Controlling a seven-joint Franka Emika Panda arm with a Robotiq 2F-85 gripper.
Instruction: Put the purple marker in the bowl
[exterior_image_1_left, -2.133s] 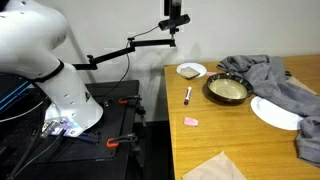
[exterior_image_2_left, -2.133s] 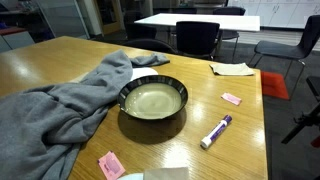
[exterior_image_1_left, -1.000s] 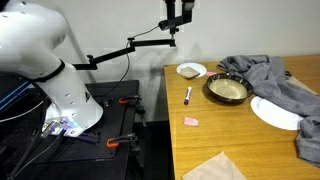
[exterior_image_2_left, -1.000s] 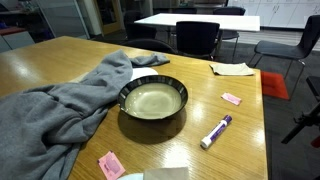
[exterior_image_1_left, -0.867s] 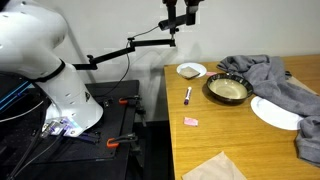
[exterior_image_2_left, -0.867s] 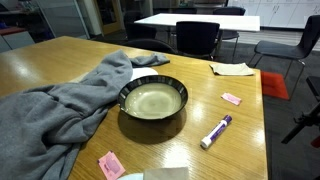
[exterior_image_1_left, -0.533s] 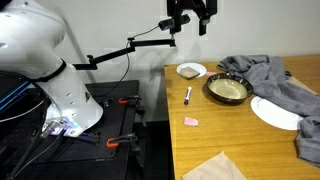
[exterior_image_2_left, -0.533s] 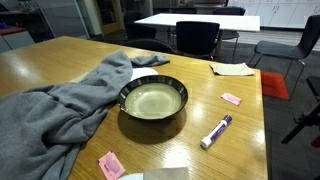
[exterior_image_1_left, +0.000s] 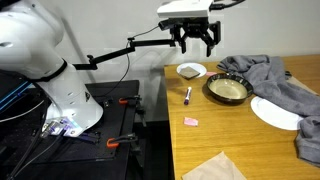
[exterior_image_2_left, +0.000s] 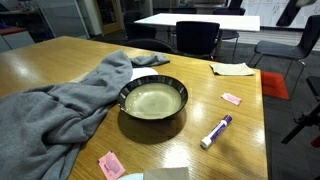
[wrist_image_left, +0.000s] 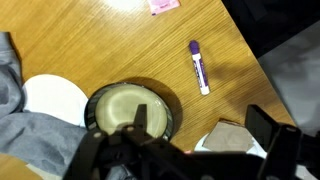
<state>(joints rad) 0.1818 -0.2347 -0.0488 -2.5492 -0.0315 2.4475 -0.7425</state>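
I see a bright room w/ soft, even light in both exterior views. Pale glare sits on the far part of the table (exterior_image_2_left: 60, 65). The bowl (exterior_image_2_left: 153, 100) drops a dark shadow round its base. Wrist pic is blurry (esp. the dark gripper (wrist_image_left: 200, 145) up close), w/ white glare at the top edge.

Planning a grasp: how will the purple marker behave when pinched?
The purple marker looks slim and rigid, probably light. Lying flat on the smooth wooden table, its round body may roll if nudged sideways.
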